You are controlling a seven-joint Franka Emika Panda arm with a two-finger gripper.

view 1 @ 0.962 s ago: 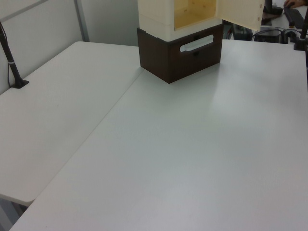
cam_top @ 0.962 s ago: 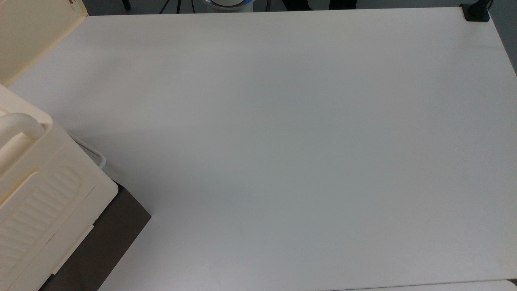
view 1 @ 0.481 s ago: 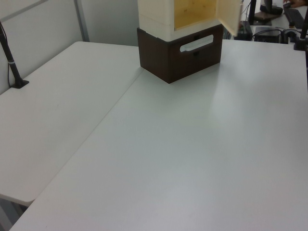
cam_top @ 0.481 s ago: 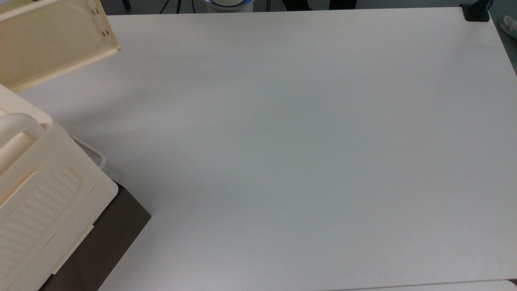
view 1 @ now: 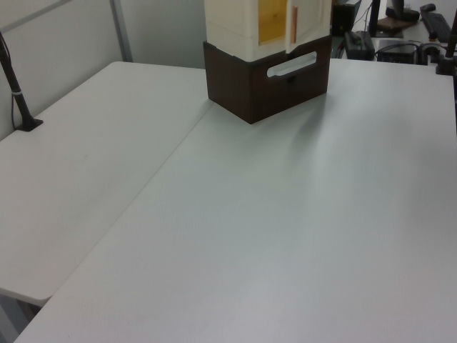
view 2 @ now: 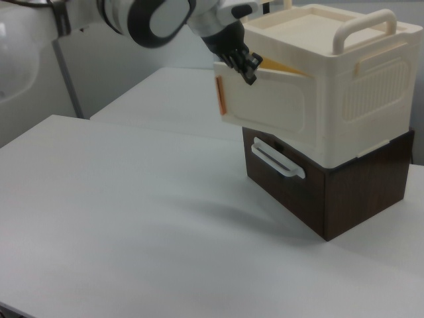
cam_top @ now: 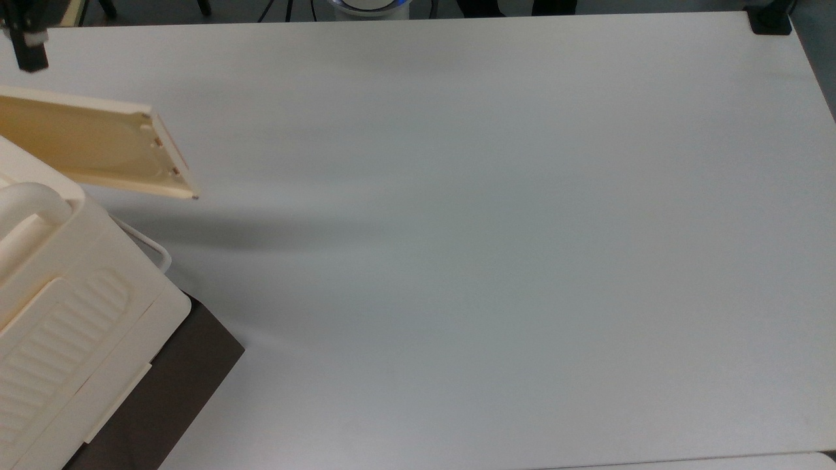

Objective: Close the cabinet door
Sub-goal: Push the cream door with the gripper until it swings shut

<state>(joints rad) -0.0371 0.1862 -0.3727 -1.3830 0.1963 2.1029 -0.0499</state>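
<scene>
The cabinet door (view 2: 265, 109), a plain cream panel with an orange edge strip, stands partly open on the cream cabinet (view 2: 344, 79). A narrow wedge of the yellow inside shows behind it. In the top view the cabinet door (cam_top: 98, 147) angles out from the cabinet (cam_top: 72, 313) at the top view's left. The left view shows the cabinet door (view 1: 310, 21) almost across the opening. My gripper (view 2: 246, 68) is just off the door's upper outer face, back from its free edge. The gripper (cam_top: 29, 49) is a dark shape at the top view's upper left corner.
The cabinet sits on a dark brown drawer box (view 2: 331, 192) with a white handle (view 2: 278, 161). The white table (cam_top: 457, 261) stretches wide to the top view's right. A black clamp (cam_top: 769, 19) grips its far corner. A second table (view 1: 71, 164) adjoins at the left view's left.
The door has swung from wide open toward the cabinet, leaving only a narrow gap. The gripper has come into the top view's upper left corner behind it.
</scene>
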